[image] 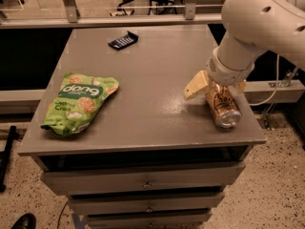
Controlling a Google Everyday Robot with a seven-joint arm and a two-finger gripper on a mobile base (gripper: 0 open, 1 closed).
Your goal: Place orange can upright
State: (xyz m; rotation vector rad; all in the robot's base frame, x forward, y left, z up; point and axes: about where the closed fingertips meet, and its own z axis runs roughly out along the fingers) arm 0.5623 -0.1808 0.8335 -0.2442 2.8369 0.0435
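The orange can (223,106) lies on its side near the worktop's (152,66) right front edge, the gripper (215,86) at its far end, jaws spread wide; a glancing squeeze might roll it off

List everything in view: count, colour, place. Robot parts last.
table: one, grey, centre
drawers: three in view, grey, under the tabletop
bag: one, green, lying flat, front left of the table
black object: one, small, flat, back of the table
orange can: one, orange-gold, on its side, front right of the table
cable: one, pale, right of the table
arm: one, white, upper right
gripper: one, tan fingers, open, at the can's far end
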